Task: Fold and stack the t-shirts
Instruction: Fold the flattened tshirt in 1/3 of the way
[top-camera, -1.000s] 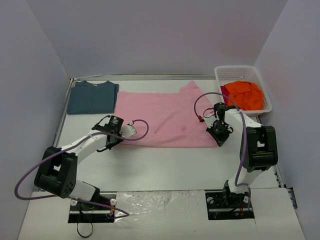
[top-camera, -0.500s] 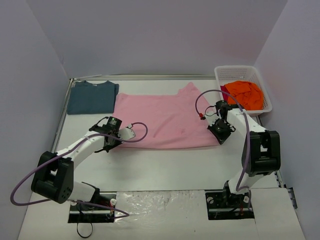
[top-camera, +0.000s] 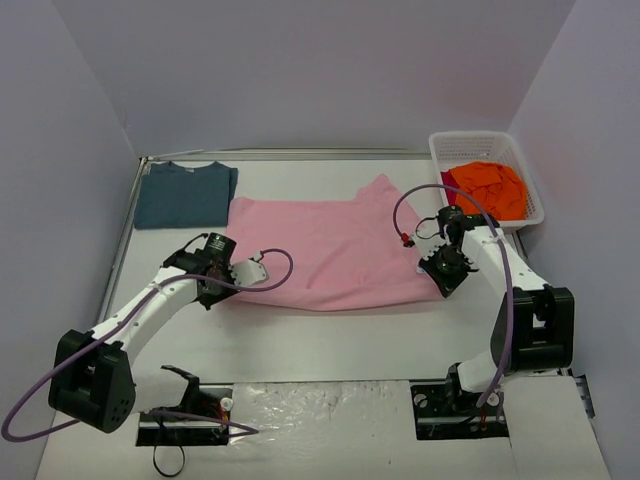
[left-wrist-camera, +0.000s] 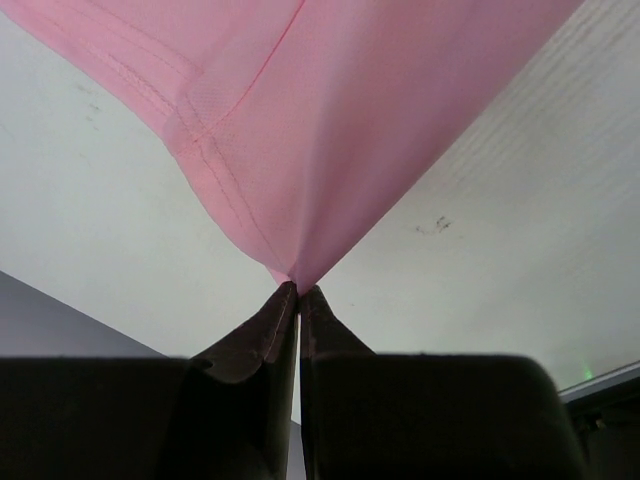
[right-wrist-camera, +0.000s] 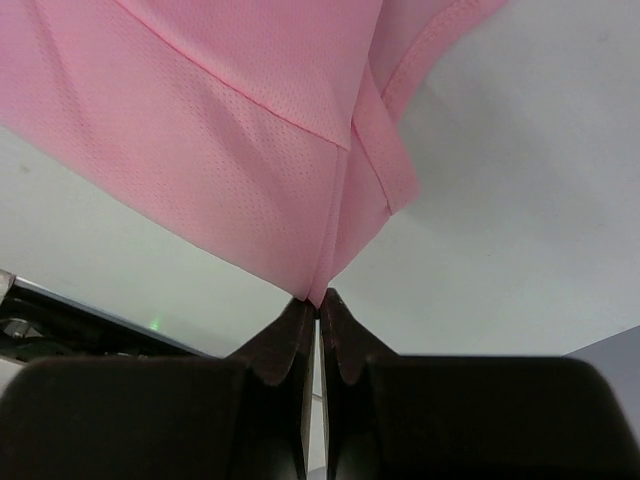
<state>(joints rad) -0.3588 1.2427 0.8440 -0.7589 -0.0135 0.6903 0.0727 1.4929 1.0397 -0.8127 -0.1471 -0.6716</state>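
Observation:
The light pink t-shirt (top-camera: 330, 250) lies spread across the middle of the table. My left gripper (top-camera: 222, 290) is shut on its near left corner, and the cloth (left-wrist-camera: 300, 150) rises taut from the closed fingertips in the left wrist view. My right gripper (top-camera: 447, 282) is shut on its near right corner, where the pink hem (right-wrist-camera: 330, 180) is pinched between the closed fingertips. The dark teal-blue t-shirt (top-camera: 185, 195) lies folded at the far left. The orange t-shirt (top-camera: 487, 190) sits crumpled in the basket at the far right.
The white plastic mesh basket (top-camera: 470, 145) stands at the far right corner, with a dark red bit of cloth (top-camera: 449, 183) beside the orange shirt. A metal rail (top-camera: 280, 155) runs along the table's far edge. Purple cables loop from both arms.
Both grippers have risen a little, still holding the pink shirt's near corners. The shirt has slid nearer and its far edge has pulled away from the rail.

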